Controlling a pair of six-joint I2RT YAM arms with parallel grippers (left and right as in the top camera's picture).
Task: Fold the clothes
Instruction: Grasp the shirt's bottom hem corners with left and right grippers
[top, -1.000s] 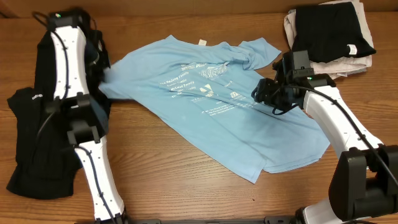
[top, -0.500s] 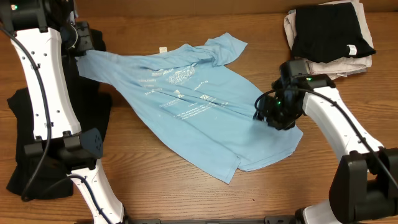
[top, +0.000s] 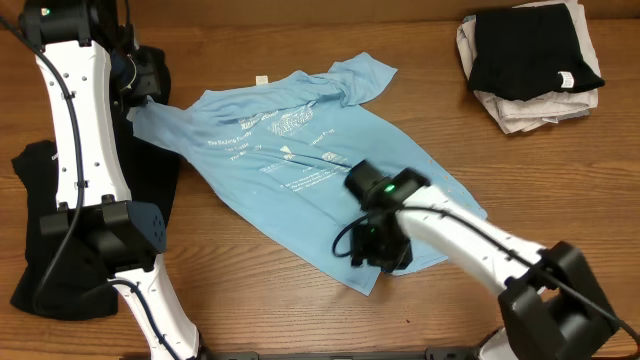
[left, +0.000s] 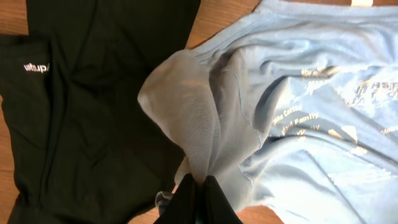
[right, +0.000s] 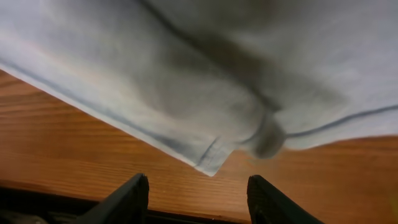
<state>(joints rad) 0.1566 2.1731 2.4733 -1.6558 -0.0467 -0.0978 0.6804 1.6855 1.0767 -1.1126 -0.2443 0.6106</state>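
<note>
The light blue T-shirt (top: 300, 150) lies on the counter (top: 250, 300), its long axis running from 11 to 5 o'clock seen from overhead. Our left tool (left: 198, 194) is pinched tight on its sleeve at 9 o'clock. Our right tool (right: 198, 198), nearer the hem, hangs half open and empty, with the hem corner just ahead at 12 o'clock in its wrist view.

- T-shirt (top: 290, 215): light blue, with small white print toward 12 o'clock.
- Garment (top: 35, 250) at 9 o'clock: black, with a tiny white logo.
- Stack (top: 530, 50) at 2 o'clock: black on top with a white tag, pale off-white layers beneath.
- Table (top: 250, 310): brown wood grain.
- Left arm (top: 75, 130) and right arm (top: 470, 240): white shells, black joints, a green light on each.
</note>
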